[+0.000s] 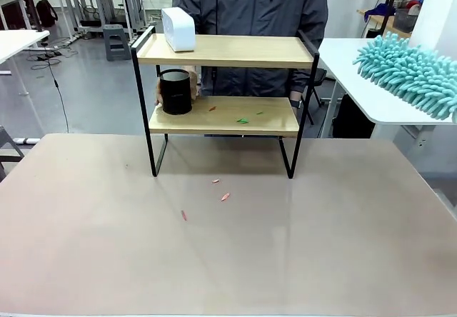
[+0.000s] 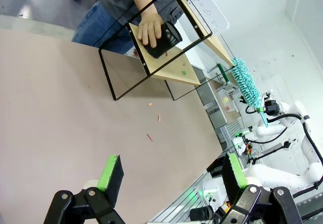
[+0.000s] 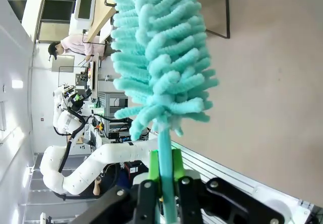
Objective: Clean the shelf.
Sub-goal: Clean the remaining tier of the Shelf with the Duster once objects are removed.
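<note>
The shelf [image 1: 221,115] stands at the table's far middle: two light boards in a black frame, also seen in the left wrist view [image 2: 171,72]. Green and red scraps [image 1: 243,121] lie on its lower board. A person's hand [image 2: 149,28] grips a black cylinder [image 1: 176,92] at the lower board's left end. A white box [image 1: 178,28] sits on the top board. My right gripper [image 3: 165,171] is shut on the handle of a teal fluffy duster [image 3: 159,52], whose head hangs at the far right [image 1: 410,74], away from the shelf. My left gripper [image 2: 172,176] is open over the near table, holding nothing.
Three small red scraps [image 1: 226,197] lie on the tan table [image 1: 321,245] in front of the shelf. The person [image 1: 250,6] stands right behind the shelf. A white side table [image 1: 357,81] is at the right, under the duster.
</note>
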Controlling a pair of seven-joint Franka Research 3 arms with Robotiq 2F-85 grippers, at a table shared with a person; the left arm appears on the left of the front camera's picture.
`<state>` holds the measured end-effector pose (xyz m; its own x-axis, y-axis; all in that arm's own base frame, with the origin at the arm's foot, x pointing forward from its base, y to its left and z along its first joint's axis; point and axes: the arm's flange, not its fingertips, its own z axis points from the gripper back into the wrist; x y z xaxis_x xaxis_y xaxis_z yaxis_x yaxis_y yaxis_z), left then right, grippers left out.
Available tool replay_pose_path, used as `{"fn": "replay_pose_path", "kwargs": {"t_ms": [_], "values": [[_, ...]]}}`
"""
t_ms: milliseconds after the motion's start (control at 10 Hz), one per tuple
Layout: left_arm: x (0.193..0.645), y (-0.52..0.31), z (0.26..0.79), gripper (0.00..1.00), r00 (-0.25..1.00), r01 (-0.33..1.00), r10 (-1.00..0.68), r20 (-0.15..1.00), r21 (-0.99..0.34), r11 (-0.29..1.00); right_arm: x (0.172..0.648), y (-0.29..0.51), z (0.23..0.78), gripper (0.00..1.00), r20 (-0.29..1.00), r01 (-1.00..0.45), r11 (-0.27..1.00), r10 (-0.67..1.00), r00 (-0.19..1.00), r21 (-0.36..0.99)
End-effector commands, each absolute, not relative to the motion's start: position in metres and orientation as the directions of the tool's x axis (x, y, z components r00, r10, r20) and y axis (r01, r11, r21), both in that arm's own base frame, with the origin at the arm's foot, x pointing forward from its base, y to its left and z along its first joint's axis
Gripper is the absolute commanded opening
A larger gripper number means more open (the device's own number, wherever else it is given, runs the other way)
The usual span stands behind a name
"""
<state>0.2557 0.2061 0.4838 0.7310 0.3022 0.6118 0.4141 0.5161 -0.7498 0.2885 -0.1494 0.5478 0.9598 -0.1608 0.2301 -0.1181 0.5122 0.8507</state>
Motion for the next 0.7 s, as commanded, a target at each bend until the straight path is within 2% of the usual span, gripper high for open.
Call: {"fn": "replay_pose_path", "kwargs": {"t_ms": [0,300,400,600], "values": [[0.257,0.204,0.485,1.0,0.714,0.436,0.307,0.629,-0.743,0.508,0.29,-0.151,0.55,0.12,0.251,-0.143,0.514,-0.148,0.956,0.846],[0.257,0.204,0.485,1.0,0.714,0.436,0.307,0.629,-0.743,0.508,0.289,-0.149,0.548,0.12,0.23,-0.118,0.512,-0.161,0.96,0.851],[0.257,0.204,0.485,1.0,0.714,0.436,0.307,0.629,-0.743,0.508,0.276,-0.13,0.557,0.12,0.242,-0.108,0.579,-0.158,0.957,0.808],[0.257,0.204,0.485,1.0,0.714,0.436,0.307,0.629,-0.743,0.508,0.255,-0.089,0.564,0.12,0.223,-0.251,0.699,0.134,0.966,0.67]]}}
